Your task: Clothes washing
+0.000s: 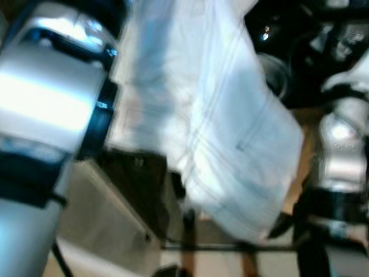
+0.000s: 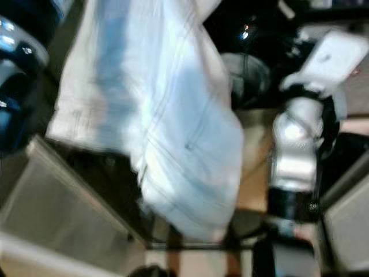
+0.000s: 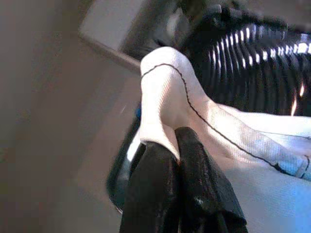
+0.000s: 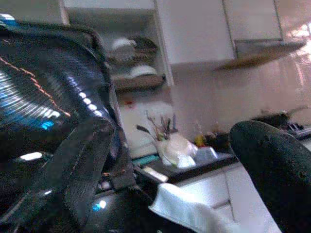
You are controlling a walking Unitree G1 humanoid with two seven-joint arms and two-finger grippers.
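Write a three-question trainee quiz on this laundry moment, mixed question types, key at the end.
1. True or false: the left end effector is shut on the white garment.
2. Multiple choice: the stitching line on the garment is A) red B) dark C) yellow.
3. Fill in: in the right wrist view, the ribbed dark surface looks ____.

Key: 1 true; 2 B; 3 glossy.

I see a white garment [image 1: 219, 115] with thin dark stitch lines and a pale blue cast — its weave looks finely ribbed up close. My left gripper [image 3: 177, 187] has glossy black fingers. My arms are silver with black joints. The washer lid behind is black, ridged, glinting white — cabinets [image 4: 194, 29] far off are white.
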